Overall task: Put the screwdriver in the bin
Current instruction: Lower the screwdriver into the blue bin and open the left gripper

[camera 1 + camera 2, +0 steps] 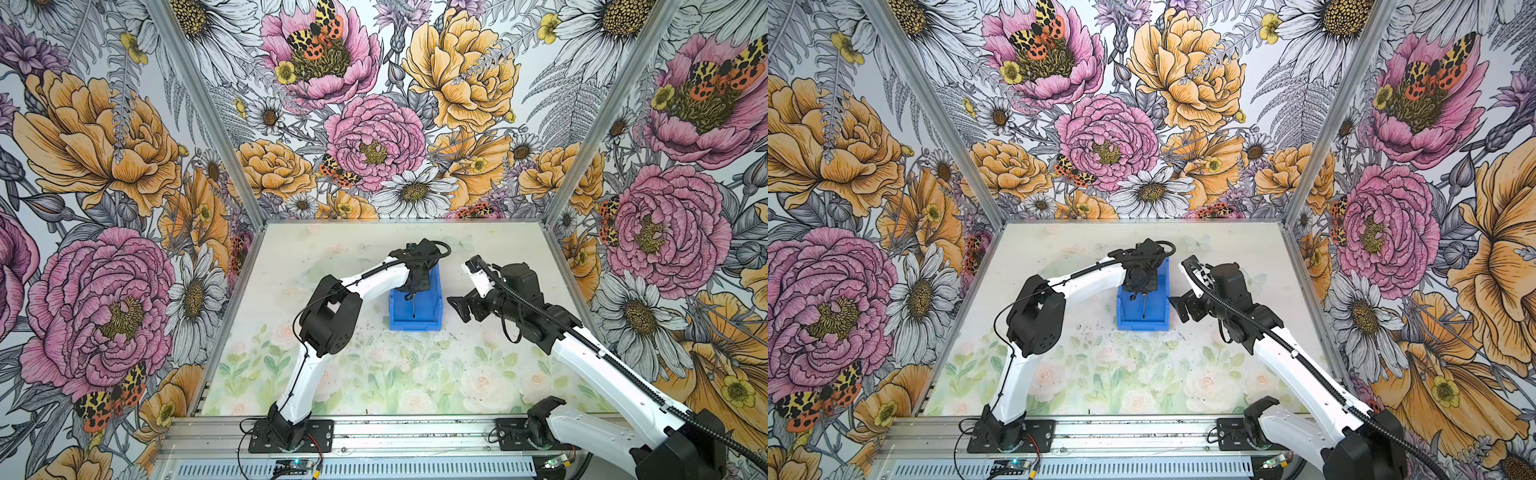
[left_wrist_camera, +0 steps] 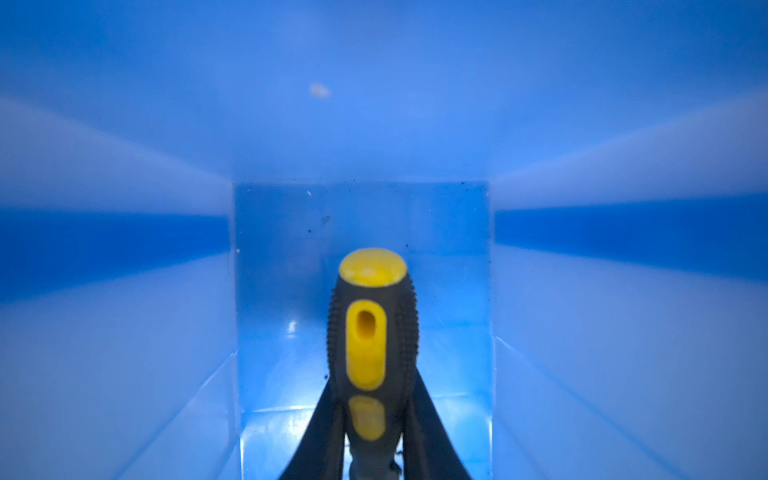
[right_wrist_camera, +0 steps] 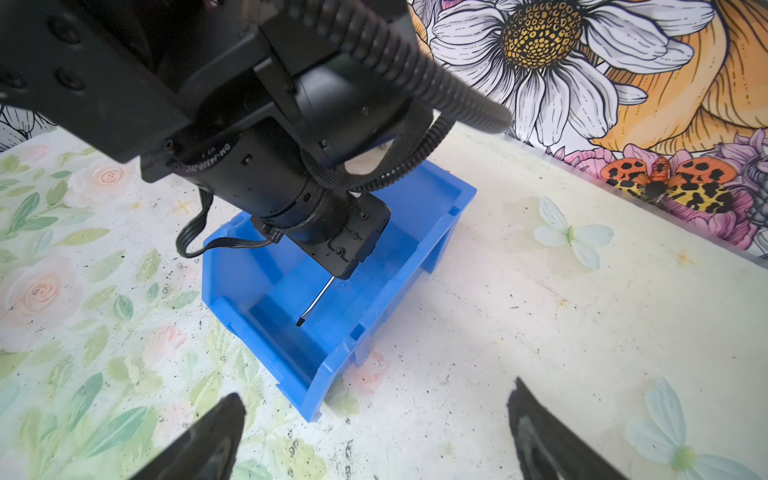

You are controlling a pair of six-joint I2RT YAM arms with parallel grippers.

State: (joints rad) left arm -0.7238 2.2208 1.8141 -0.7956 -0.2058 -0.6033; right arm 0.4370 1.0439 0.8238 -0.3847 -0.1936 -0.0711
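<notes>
The left claw (image 2: pixel 374 380) was clamped on the screwdriver (image 2: pixel 365 345). Its two dark fingers (image 2: pixel 328 432) pressed either side of the black-and-yellow handle, close to the shaft end. It reached down into the bin (image 2: pixel 124 166), whose blue walls filled the left wrist view on every side. In both top views the thin shaft (image 1: pixel 414 307) (image 1: pixel 1144 307) stuck out from under that claw toward the low front lip, with its tip inside the bin (image 1: pixel 434 322) (image 1: pixel 1124 320). The right wrist view showed the shaft (image 3: pixel 318 301) slanting down over the floor of the bin (image 3: pixel 291 370) — whether the tip touched it, I could not tell.

The right claw (image 3: pixel 376 390) (image 1: pixel 457 305) had its fingers well apart and held nothing. It hung over the pale floral surface (image 1: pixel 374 374), just beside the bin's right wall and pointed toward it — near, but not touching.
</notes>
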